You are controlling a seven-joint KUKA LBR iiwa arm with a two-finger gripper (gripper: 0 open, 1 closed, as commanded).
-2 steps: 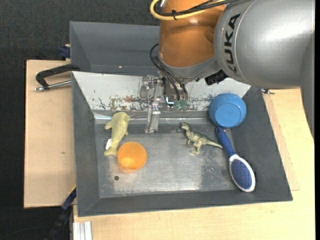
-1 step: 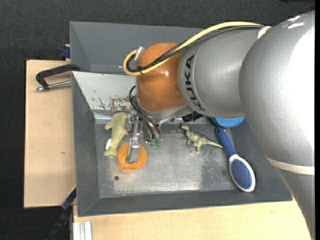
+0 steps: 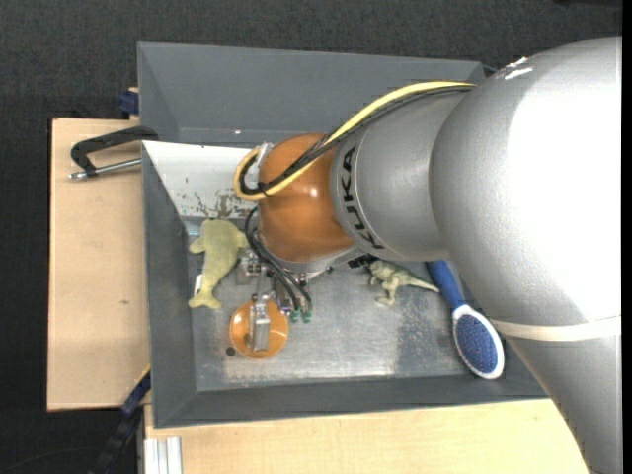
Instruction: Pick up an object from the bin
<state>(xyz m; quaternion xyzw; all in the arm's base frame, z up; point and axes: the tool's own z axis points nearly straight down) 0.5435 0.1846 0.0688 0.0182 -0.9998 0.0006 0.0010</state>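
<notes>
Camera view showed the gripper (image 3: 259,330) directly over an orange ball (image 3: 277,339) at the lower left of the bin (image 3: 326,388) floor, near a yellow dinosaur (image 3: 219,255). Whether the gripper stood open or closed could not be determined. The ball looked light, smooth and liable to roll, so it should be grasped across its widest diameter.

The grey metal bin (image 3: 341,349) has sloping walls and a flat, scuffed floor that carries four loose things, well spread out. At 9 o'clock a pale yellow-green toy dinosaur (image 3: 219,255) lies close to the wall, its length running from 12 to 6 o'clock. Just beyond its lower end, at about 7 o'clock, sits an orange ball-like thing (image 3: 277,336). At about 4 o'clock a smaller tan dinosaur (image 3: 395,282) lies on bare metal, and just beside it a blue brush (image 3: 476,342), handle toward 11 o'clock, head near the 4 o'clock corner. Dark specks (image 3: 209,203) mark the floor at 10 o'clock
</notes>
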